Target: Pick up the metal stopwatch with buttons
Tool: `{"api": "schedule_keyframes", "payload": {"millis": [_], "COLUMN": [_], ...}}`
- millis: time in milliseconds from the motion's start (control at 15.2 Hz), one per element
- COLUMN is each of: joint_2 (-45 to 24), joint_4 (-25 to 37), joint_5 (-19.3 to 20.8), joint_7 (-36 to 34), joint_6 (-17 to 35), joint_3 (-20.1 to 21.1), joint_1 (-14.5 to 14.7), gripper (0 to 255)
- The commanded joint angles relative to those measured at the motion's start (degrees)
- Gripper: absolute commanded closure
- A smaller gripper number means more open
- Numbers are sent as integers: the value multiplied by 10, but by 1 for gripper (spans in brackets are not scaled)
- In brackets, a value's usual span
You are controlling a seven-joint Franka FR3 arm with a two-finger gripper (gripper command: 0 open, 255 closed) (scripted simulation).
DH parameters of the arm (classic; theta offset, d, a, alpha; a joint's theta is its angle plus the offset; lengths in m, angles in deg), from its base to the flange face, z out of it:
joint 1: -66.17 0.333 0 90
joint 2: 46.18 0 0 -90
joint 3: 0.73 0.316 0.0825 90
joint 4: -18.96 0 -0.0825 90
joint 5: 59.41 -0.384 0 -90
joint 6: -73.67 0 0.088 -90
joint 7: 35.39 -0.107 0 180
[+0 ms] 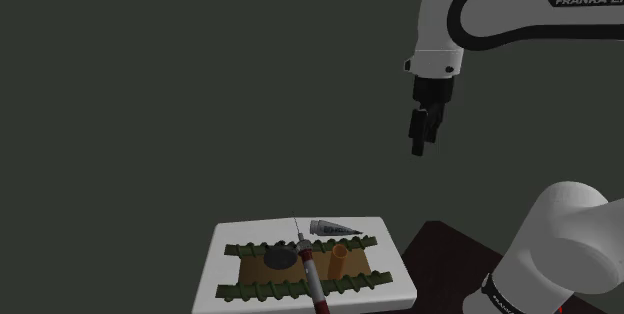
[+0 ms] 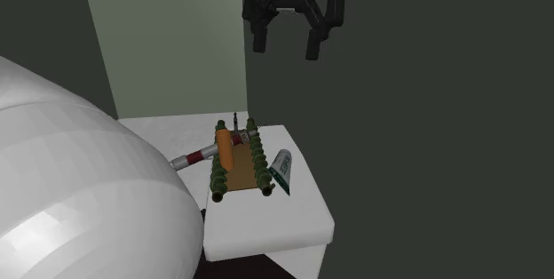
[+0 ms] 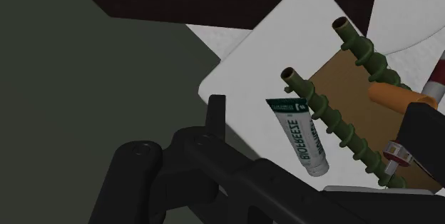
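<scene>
Shoulder view: the gripper [image 1: 420, 147] hangs high above the surface [image 1: 232, 237], toward the view's right. The dark stopwatch [image 1: 282, 259] lies on a tray [image 1: 250, 270]. Second exterior view: the fingers [image 2: 314, 42] are spread and empty, probably ready to descend. Wrist view: a tube [image 3: 299, 133] lies beside the tray.

Dim, flat simulator light; the white table [image 1: 240, 234] looks brightest, shadows faint.
</scene>
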Motion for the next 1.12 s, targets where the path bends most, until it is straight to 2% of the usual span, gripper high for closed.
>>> {"api": "schedule_keyframes", "payload": {"millis": [0, 528, 1056], "joint_2": [0, -34, -141], "joint_4": [0, -51, -42], "joint_5": [0, -83, -129], "joint_7": [0, -151, -301], "joint_6": [0, 123, 265], "joint_3": [0, 105, 217], "joint_1": [0, 19, 20], "gripper": [0, 0, 0]}}
